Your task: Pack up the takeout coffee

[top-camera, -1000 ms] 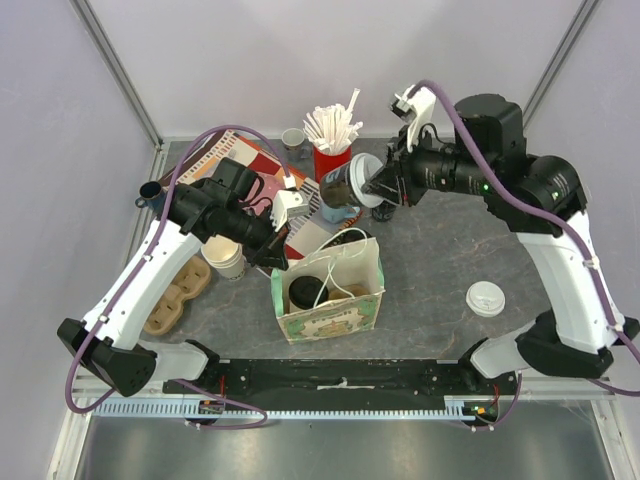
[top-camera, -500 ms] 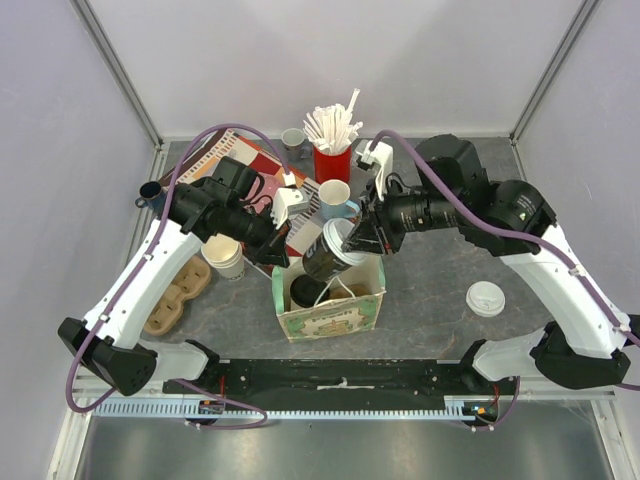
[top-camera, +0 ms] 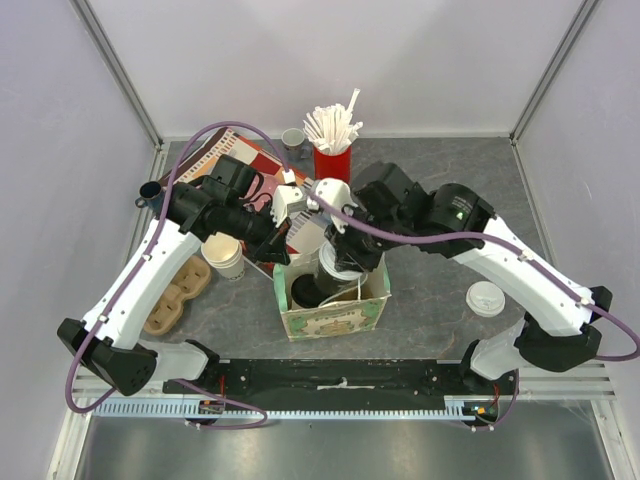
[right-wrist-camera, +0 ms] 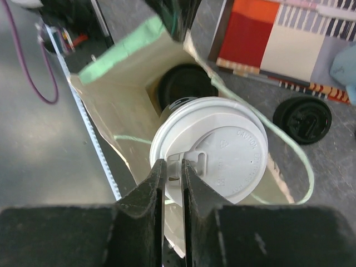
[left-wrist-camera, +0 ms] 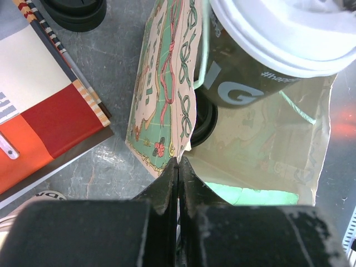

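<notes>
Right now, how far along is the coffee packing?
Done: the black-lid cup sits in the bag. In hand: the right fingers pinch the white-lid cup by its lid at the bag mouth; the left fingers hold the bag's edge. Left: lower it in, release.

The lower half of the white-lidded cup (right-wrist-camera: 214, 153) shows in the mouth of the paper bag (top-camera: 335, 315); of the black-lidded cup (right-wrist-camera: 181, 83) only the lid shows.

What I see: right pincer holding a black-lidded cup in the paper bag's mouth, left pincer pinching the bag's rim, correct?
Only the lid is wrong: the right wrist view shows it white. Right pincer grips it; left pincer pinches the paper bag.
</notes>
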Robot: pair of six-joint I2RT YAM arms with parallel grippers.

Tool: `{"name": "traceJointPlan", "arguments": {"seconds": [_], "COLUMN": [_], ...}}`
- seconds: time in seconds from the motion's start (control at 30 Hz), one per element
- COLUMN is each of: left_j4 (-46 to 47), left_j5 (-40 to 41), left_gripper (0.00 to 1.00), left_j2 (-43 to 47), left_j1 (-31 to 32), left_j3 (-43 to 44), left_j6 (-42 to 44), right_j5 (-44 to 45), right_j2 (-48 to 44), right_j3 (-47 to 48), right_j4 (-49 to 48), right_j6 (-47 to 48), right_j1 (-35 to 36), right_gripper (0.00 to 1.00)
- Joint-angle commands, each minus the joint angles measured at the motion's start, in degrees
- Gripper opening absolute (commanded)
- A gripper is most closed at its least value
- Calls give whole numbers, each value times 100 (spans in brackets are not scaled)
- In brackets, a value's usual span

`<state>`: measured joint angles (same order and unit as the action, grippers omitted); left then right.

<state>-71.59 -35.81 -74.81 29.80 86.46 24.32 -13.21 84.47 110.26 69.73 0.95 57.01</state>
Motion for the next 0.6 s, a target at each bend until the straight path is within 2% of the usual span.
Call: {"name": "traceJointPlan", "arguments": {"seconds": [0.0, 0.3, 0.57], "left_j4": [172, 198, 207], "left_j5": [48, 22, -5], "left_gripper": [2, 2, 2], "left_j2": [54, 10, 19], "left_j1": [-18, -18, -18], "left_j3": [205, 196, 196], "left_j6": [12, 56, 65], "right_j5": [617, 1312, 1620], "right_j2": [-97, 175, -62], "right_j3": [-267, -935, -2095], "right_j4": [471, 366, -530], "right_j6": [450, 1055, 1223], "right_j1": [362, 750, 750], "right_gripper": [3, 3, 3]}}
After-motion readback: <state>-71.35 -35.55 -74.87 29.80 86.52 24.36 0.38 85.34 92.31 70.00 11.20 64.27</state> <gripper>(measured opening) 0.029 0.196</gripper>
